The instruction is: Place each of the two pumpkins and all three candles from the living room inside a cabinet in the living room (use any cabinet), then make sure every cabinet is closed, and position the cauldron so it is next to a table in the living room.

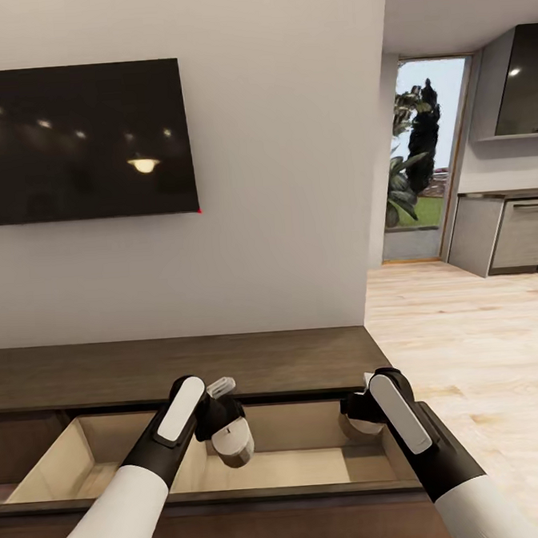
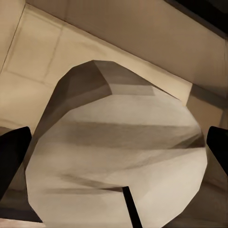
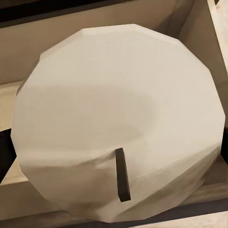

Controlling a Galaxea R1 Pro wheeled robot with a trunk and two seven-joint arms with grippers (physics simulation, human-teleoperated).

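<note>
The left gripper (image 1: pixel 224 433) pinches a candle (image 1: pixel 233 446) and the right gripper (image 1: pixel 358 414) pinches another candle (image 1: pixel 362 425); both hang over the open drawer (image 1: pixel 74 467) of the dark-brown cabinet (image 1: pixel 179 363) below.

The right arm (image 1: pixel 417 435) hides most of its candle (image 1: pixel 362 425).

Two arms with white forearm shells, black wrist housings with white oblong inlays (one each); left gripper (image 1: pixel 224 400) and right gripper (image 1: pixel 355 411) black.
</note>
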